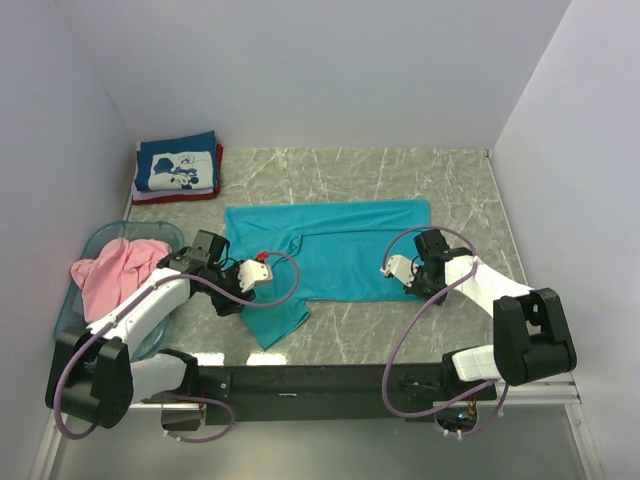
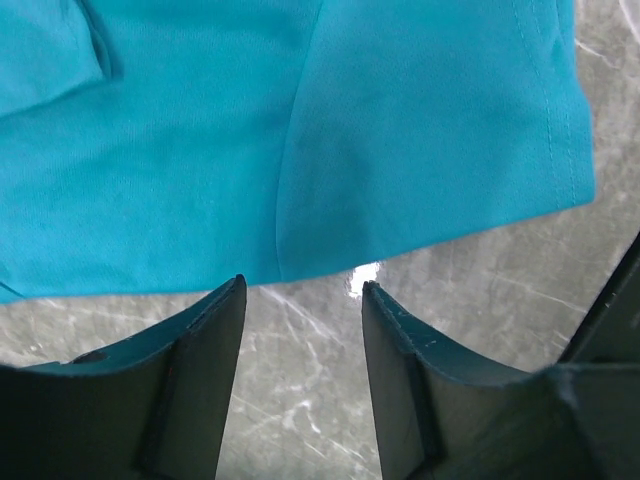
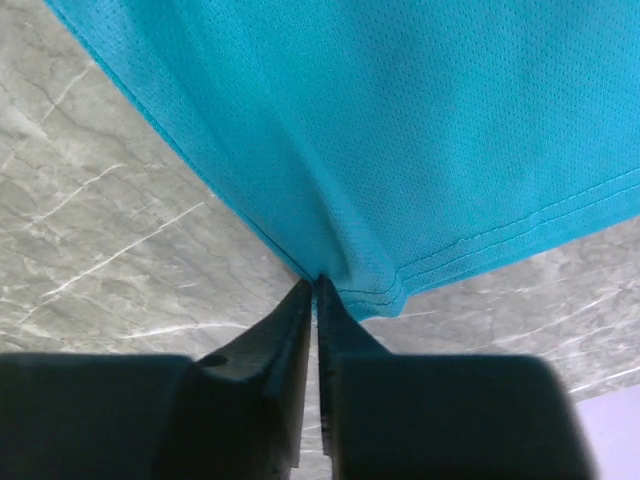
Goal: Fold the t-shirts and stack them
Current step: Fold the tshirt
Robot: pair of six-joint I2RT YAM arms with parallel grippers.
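The teal t-shirt lies spread across the middle of the marble table, its long side running left to right, with 1 sleeve folded out toward the near edge at its left end. The left gripper sits low at the shirt's near-left part. In its wrist view the 2 fingers stand apart with bare marble between them, and their tips are just short of the cloth's edge, gripping nothing. The right gripper is at the shirt's near-right part. Its wrist view shows the jaws pinched together on the stitched hem of the teal cloth, which puckers up where it is clamped above the table. In the far-left corner a navy t-shirt with white print lies folded on top of a folded red t-shirt. A pink t-shirt is bunched inside the translucent light-blue basket at the table's left edge, beside the left arm.
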